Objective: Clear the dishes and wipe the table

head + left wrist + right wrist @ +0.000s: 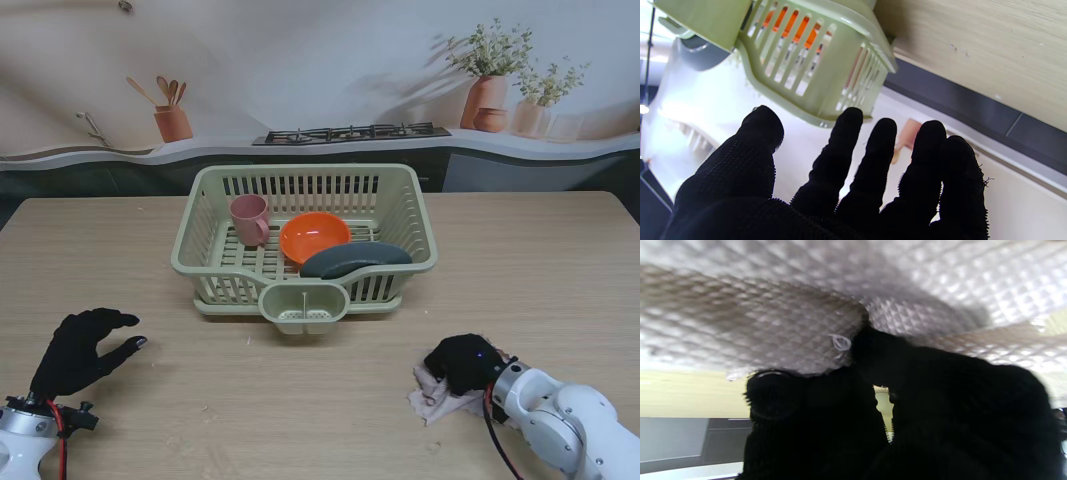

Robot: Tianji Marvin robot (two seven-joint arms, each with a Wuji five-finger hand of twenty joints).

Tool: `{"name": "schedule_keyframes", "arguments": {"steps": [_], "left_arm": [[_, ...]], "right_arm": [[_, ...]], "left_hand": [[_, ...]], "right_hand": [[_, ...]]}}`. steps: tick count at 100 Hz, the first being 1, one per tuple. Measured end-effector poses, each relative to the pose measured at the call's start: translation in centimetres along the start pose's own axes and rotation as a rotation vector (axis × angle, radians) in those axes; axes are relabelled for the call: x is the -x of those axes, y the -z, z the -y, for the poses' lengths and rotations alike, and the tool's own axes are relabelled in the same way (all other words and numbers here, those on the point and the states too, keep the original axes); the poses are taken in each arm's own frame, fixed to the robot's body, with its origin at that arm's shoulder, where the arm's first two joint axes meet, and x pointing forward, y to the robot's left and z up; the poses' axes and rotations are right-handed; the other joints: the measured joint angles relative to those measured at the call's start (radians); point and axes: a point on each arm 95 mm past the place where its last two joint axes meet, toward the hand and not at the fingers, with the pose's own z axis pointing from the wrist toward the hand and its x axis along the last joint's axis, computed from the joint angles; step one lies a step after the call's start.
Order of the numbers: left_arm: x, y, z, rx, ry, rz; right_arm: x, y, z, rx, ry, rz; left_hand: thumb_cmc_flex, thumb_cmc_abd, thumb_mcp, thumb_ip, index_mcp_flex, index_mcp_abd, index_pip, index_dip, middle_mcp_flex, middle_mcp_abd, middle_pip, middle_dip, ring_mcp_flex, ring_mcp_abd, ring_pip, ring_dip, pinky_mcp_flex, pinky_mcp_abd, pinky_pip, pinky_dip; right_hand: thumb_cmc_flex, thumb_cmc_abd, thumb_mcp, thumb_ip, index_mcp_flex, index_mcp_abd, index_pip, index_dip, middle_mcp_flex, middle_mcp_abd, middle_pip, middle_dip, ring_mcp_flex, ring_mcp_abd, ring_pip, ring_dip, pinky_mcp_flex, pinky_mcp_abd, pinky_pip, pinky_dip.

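A green dish rack [190,262] stands mid-table holding a pink cup [249,219], an orange bowl [314,236] and a dark grey plate [355,260]. My right hand [463,363], in a black glove, moves at the near right with its fingers curled down on a pale waffle-weave cloth [432,397]. The right wrist view shows that cloth [780,323] bunched against the fingers [880,350]. My left hand [82,348] hovers at the near left, open and holding nothing. In the left wrist view its fingers [853,160] spread apart toward the rack [826,73].
A cutlery cup [303,304] juts from the rack's near side. The wooden table [560,270] runs to a far edge, with a backdrop of a stove, utensil pot and potted plants behind it.
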Motion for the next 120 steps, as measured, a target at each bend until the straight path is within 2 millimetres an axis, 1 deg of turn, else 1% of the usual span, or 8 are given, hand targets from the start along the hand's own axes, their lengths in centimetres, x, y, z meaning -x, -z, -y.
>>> {"name": "schedule_keyframes", "arguments": {"steps": [17, 25, 38, 49, 60, 80, 110, 120], "left_arm": [[0.0, 0.0, 0.0, -0.002, 0.000, 0.003], [0.0, 0.0, 0.0, -0.003, 0.002, 0.003], [0.0, 0.0, 0.0, -0.001, 0.003, 0.003], [0.0, 0.0, 0.0, 0.000, 0.003, 0.003], [0.0, 0.0, 0.0, -0.001, 0.004, 0.003], [-0.1, 0.2, 0.0, 0.017, 0.016, 0.008], [-0.1, 0.2, 0.1, 0.015, 0.017, 0.010], [-0.1, 0.2, 0.0, 0.021, 0.019, 0.014]], "right_arm": [[2.7, 1.8, 0.6, -0.008, 0.066, 0.060], [3.5, 2.3, 0.8, -0.012, 0.081, 0.073], [3.9, 2.5, 0.8, -0.012, 0.076, 0.081], [3.7, 2.3, 0.8, -0.018, 0.040, 0.074], [2.7, 1.3, 0.5, -0.033, -0.013, 0.043], [-0.5, -1.7, -0.3, -0.031, -0.088, -0.034], [-5.0, -5.3, -1.4, -0.026, -0.163, -0.137], [-5.9, -5.9, -1.5, -0.026, -0.179, -0.149]], "left_hand": [[0.000, 0.000, 0.000, 0.000, 0.000, 0.000, 0.000, 0.000, 0.000, 0.000, 0.000, 0.000, 0.000, 0.000, 0.000, 0.000, 0.000, 0.000, 0.000, 0.000], [0.000, 0.000, 0.000, 0.000, 0.000, 0.000, 0.000, 0.000, 0.000, 0.000, 0.000, 0.000, 0.000, 0.000, 0.000, 0.000, 0.000, 0.000, 0.000, 0.000], [0.000, 0.000, 0.000, 0.000, 0.000, 0.000, 0.000, 0.000, 0.000, 0.000, 0.000, 0.000, 0.000, 0.000, 0.000, 0.000, 0.000, 0.000, 0.000, 0.000], [0.000, 0.000, 0.000, 0.000, 0.000, 0.000, 0.000, 0.000, 0.000, 0.000, 0.000, 0.000, 0.000, 0.000, 0.000, 0.000, 0.000, 0.000, 0.000, 0.000], [0.000, 0.000, 0.000, 0.000, 0.000, 0.000, 0.000, 0.000, 0.000, 0.000, 0.000, 0.000, 0.000, 0.000, 0.000, 0.000, 0.000, 0.000, 0.000, 0.000], [0.000, 0.000, 0.000, 0.000, 0.000, 0.000, 0.000, 0.000, 0.000, 0.000, 0.000, 0.000, 0.000, 0.000, 0.000, 0.000, 0.000, 0.000, 0.000, 0.000], [0.001, 0.001, -0.013, 0.000, 0.000, 0.000, 0.000, 0.000, 0.000, 0.000, 0.000, 0.000, 0.000, 0.000, 0.000, 0.000, -0.001, 0.000, 0.000, 0.000], [0.001, 0.012, -0.011, 0.000, 0.000, 0.000, 0.000, 0.000, 0.000, 0.000, 0.000, 0.000, 0.000, 0.000, 0.000, 0.000, -0.001, -0.001, 0.000, 0.000]], "right_hand": [[0.002, 0.000, 0.008, 0.000, -0.002, -0.002, 0.031, 0.020, -0.001, 0.003, -0.006, -0.013, -0.006, 0.000, 0.000, 0.000, -0.006, 0.000, 0.000, -0.003], [0.002, 0.009, 0.008, 0.000, -0.017, -0.002, 0.048, 0.027, -0.005, 0.005, -0.007, -0.013, -0.009, 0.001, 0.000, 0.000, -0.009, 0.000, 0.000, -0.003], [0.003, 0.011, 0.008, 0.000, -0.021, -0.002, 0.054, 0.027, -0.011, 0.008, -0.002, -0.013, -0.017, 0.002, 0.004, 0.002, -0.015, 0.000, 0.001, -0.004], [0.015, 0.011, 0.011, 0.000, -0.020, 0.019, 0.054, 0.027, -0.013, 0.032, 0.021, -0.009, -0.018, 0.018, 0.010, 0.007, -0.016, 0.018, 0.008, -0.006], [0.014, 0.008, 0.028, 0.000, -0.019, 0.025, 0.061, 0.035, -0.012, 0.047, 0.051, 0.027, -0.018, 0.032, 0.020, 0.011, -0.016, 0.037, 0.025, -0.006], [0.001, 0.008, 0.037, 0.011, -0.019, 0.024, 0.045, 0.029, -0.012, 0.049, 0.077, 0.056, -0.018, 0.033, 0.025, 0.011, -0.016, 0.039, 0.029, -0.006], [-0.007, 0.007, 0.026, 0.012, -0.019, 0.024, -0.001, -0.003, -0.007, 0.048, 0.089, 0.059, -0.018, 0.034, 0.026, 0.012, -0.015, 0.045, 0.033, -0.006], [-0.008, 0.007, 0.022, 0.012, -0.019, 0.024, -0.013, -0.009, -0.007, 0.046, 0.089, 0.059, -0.018, 0.033, 0.026, 0.012, -0.014, 0.044, 0.033, -0.006]]}}
